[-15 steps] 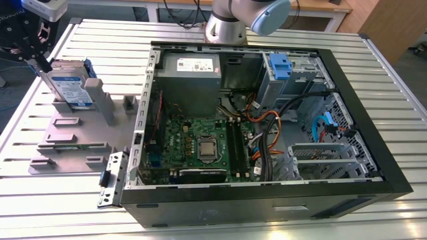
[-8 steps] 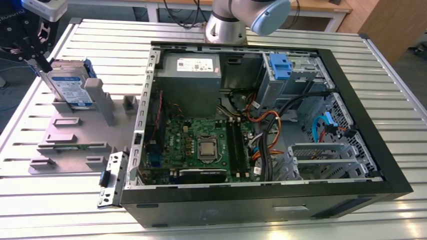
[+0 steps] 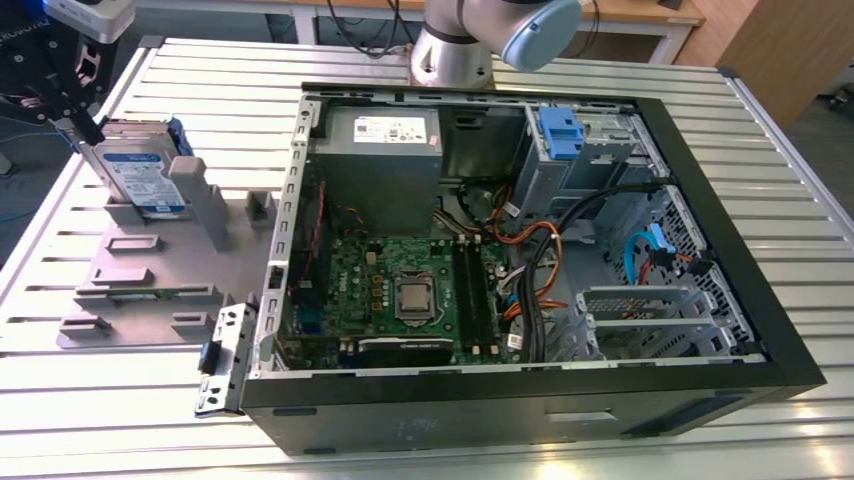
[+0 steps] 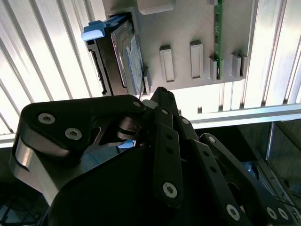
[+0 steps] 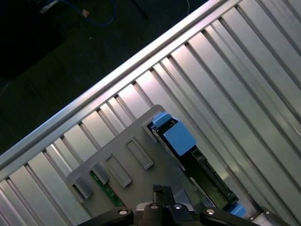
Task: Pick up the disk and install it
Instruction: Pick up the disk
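The bench (image 3: pixel 94 420) was a slatted aluminium top whose ribs ran lengthwise and caught the light. In the first wrist view a dark floor (image 5: pixel 47 61) lay beyond its edge rail, with a blue cable (image 5: pixel 101 16) trailing across it. At the far end, in the exterior view, the arm's base (image 3: pixel 451 55) stood on the bench, and a wooden cabinet (image 3: pixel 781 50) stood behind at that view's right.

An open black computer case (image 3: pixel 534 405) lay on its side across the middle of the bench. It showed a green motherboard (image 3: pixel 400 290), a grey power-supply box (image 3: pixel 380 150) and a blue drive latch (image 3: pixel 561 130).

To the exterior view's left of the case sat a grey slotted fixture (image 3: pixel 147 270). The disk (image 3: pixel 138 170) stood on edge in one of its far slots, with its labelled face toward the fixture's other slots and its blue bracket uppermost. A green circuit strip (image 4: pixel 217 28) sat in another slot.

The gripper (image 3: pixel 91 130) hung just beside the disk's upper edge, on the side away from the case. In both wrist views its fingers (image 5: pixel 157 192) looked pressed together and held nothing. Their tips were over the fixture plate, near the disk but apart from it.
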You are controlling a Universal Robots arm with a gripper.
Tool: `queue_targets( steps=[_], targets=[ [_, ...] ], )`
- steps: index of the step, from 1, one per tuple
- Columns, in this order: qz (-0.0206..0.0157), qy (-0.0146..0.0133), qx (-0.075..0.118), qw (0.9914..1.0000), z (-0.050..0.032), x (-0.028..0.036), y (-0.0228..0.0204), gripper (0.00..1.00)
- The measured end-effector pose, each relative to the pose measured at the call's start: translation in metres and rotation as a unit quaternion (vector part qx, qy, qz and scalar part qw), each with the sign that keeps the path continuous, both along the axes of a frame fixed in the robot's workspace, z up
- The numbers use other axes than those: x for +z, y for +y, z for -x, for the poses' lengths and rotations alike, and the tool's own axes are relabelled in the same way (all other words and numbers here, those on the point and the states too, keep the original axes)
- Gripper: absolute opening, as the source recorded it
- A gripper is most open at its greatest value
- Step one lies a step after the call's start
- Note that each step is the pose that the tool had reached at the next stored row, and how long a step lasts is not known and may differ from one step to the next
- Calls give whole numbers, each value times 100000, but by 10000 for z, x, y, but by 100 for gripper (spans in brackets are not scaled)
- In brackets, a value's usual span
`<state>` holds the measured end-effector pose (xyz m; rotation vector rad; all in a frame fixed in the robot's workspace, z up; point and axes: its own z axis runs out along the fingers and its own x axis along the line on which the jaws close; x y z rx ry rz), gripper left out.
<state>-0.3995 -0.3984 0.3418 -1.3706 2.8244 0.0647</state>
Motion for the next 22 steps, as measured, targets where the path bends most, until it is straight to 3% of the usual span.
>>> queue_targets(
  steps=[22],
  targets=[
    [17,-2,600,99998,0,0,0,11]
  ],
)
